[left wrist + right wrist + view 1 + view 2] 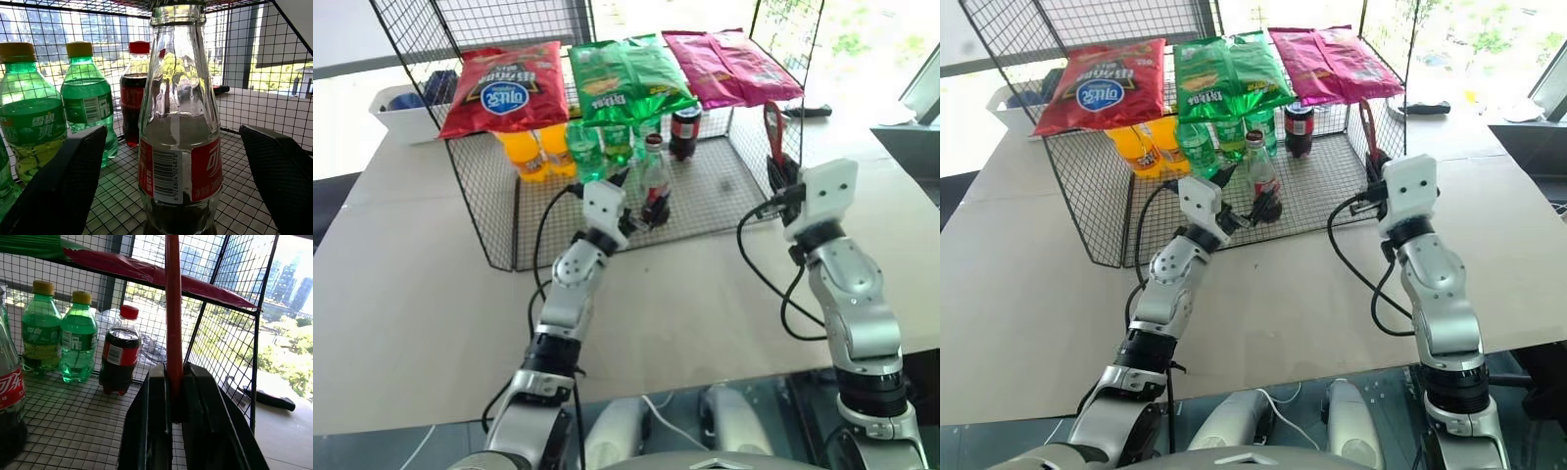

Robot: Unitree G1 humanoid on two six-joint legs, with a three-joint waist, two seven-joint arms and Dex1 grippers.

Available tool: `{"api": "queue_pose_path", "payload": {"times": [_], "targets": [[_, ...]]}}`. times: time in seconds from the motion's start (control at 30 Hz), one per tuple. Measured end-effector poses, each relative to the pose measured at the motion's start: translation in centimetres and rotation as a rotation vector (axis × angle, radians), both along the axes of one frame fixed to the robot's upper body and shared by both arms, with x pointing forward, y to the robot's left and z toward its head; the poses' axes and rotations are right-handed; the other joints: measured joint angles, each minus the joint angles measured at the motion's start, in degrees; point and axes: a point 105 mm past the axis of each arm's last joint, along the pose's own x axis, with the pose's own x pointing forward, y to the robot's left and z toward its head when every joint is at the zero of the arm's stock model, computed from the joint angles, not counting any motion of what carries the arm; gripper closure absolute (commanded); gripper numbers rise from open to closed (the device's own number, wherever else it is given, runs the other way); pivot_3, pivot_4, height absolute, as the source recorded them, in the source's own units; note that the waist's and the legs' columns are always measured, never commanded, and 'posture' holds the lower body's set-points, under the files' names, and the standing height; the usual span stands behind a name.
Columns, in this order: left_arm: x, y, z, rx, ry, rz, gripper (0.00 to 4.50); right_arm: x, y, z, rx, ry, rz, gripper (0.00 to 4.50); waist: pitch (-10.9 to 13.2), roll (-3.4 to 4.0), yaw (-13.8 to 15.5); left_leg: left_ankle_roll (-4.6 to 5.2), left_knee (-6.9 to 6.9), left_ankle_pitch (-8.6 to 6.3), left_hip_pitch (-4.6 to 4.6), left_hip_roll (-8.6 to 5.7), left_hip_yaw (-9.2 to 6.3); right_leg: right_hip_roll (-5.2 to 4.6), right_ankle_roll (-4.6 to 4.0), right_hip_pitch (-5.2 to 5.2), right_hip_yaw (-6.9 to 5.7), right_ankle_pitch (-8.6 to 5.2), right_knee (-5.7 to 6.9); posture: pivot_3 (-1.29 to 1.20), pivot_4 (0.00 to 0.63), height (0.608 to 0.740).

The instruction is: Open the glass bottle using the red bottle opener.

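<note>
my left pincer (639, 201) gapes wide, one finger on each side of the bottle (655, 181) standing on the wire rack (705, 201). my right pincer (172, 396) is clamped on the opener (773, 132), upright beside the rack.

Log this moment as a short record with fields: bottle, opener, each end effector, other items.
glass bottle: upright on the wire rack, cap on
red bottle opener: held upright, ring end up, right of the bottle
left end effector: open, one finger each side of the bottle, not gripping
right end effector: shut on the opener's handle
others: green bottles, orange bottles, plastic cola bottle, three snack bags on top
</note>
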Motion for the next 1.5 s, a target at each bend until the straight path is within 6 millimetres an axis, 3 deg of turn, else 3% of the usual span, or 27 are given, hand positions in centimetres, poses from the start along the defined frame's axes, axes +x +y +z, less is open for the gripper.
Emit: {"api": "queue_pose_path", "payload": {"times": [0.2, 0.5, 0.53, 0.6, 0.63, 0.8, 0.97, 1.27, 1.37, 1.5], "targets": [[1.7, -0.9, 0.4, -0.015, -0.007, 0.003, 0.04, -0.5, 0.6, 0.0, 0.003, -0.009, 0.008, 4.50, 0.0, -0.01, 0.0, 0.00, 0.00, 0.00, -0.01, 0.00, 0.00, 0.00, 0.00, 0.00, 0.00, 0.00, -0.01, 0.00, 0.150, 0.734], [3.4, -2.3, -0.6, 0.001, 0.040, -0.010, 0.04, -0.5, 0.7, -0.3, -0.007, -0.001, 0.002, 4.50, 0.0, -0.02, -0.1, 0.00, 0.00, 0.00, 0.01, 0.00, 0.01, 0.01, 0.00, 0.00, 0.01, 0.00, 0.04, 0.00, 0.150, 0.734], [3.5, -2.4, -0.6, 0.001, 0.042, -0.012, 0.55, -0.5, 0.7, -0.3, -0.009, -0.001, 0.003, 4.50, 0.0, -0.02, -0.1, 0.00, 0.00, 0.00, 0.01, 0.00, 0.01, 0.01, 0.00, -0.01, 0.01, 0.00, 0.04, 0.00, 0.150, 0.734], [3.5, -2.3, -0.7, 0.001, 0.044, -0.017, 0.84, -0.6, 0.9, -0.3, -0.015, -0.004, 0.006, 4.50, 0.0, -0.02, -0.1, 0.00, 0.00, 0.00, 0.01, 0.00, 0.01, 0.01, 0.00, -0.01, 0.01, 0.00, 0.04, 0.00, 0.150, 0.734], [3.5, -2.2, -0.7, 0.003, 0.043, -0.020, 1.53, -0.6, 0.9, -0.2, -0.020, -0.007, 0.007, 4.50, 0.0, -0.02, -0.1, 0.01, 0.00, 0.00, 0.01, 0.00, 0.01, 0.01, 0.00, -0.01, 0.01, 0.00, 0.04, 0.00, 0.150, 0.734], [3.1, -2.0, -0.8, 0.023, 0.031, -0.035, 1.68, -0.6, 1.0, -0.2, -0.023, -0.012, 0.011, 4.50, 0.0, -0.01, -0.2, 0.00, 0.00, 0.00, 0.01, 0.00, 0.02, 0.02, 0.00, -0.03, 0.03, 0.00, 0.04, 0.00, 0.150, 0.734], [0.4, -2.4, -0.7, 0.060, 0.032, -0.165, 1.68, -0.5, 1.1, -0.3, -0.026, -0.010, 0.019, 4.50, 0.0, -0.01, -0.5, 0.01, -0.02, 0.00, -0.05, 0.01, 0.04, 0.01, 0.00, -0.10, 0.08, 0.00, 0.05, 0.00, 0.150, 0.734], [-5.6, -2.7, 1.5, 0.086, 0.052, -0.401, 1.68, 0.4, 0.4, 0.2, -0.022, -0.021, 0.001, 4.50, 0.0, -0.01, -1.3, 0.00, 0.01, 0.00, -0.03, 0.02, 0.09, 0.02, -0.01, -0.12, 0.15, 0.00, 0.16, 0.00, 0.150, 0.734], [-6.9, -2.9, 0.1, 0.093, 0.092, -0.439, 1.68, 0.6, 0.3, 0.4, -0.019, -0.030, 0.003, 4.50, 0.0, -0.01, -1.5, 0.00, -0.03, 0.00, 0.06, 0.03, 0.17, 0.05, -0.01, -0.11, 0.23, 0.00, 0.16, 0.00, 0.150, 0.734], [-7.3, -3.1, -2.0, 0.091, 0.157, -0.426, 1.68, 0.9, 0.5, 0.3, -0.010, -0.029, 0.010, 4.50, 0.0, -0.01, -1.3, -0.01, -0.02, 0.01, 0.06, 0.05, 0.17, 0.06, -0.02, -0.11, 0.22, 0.01, 0.20, 0.00, 0.150, 0.734]]}}
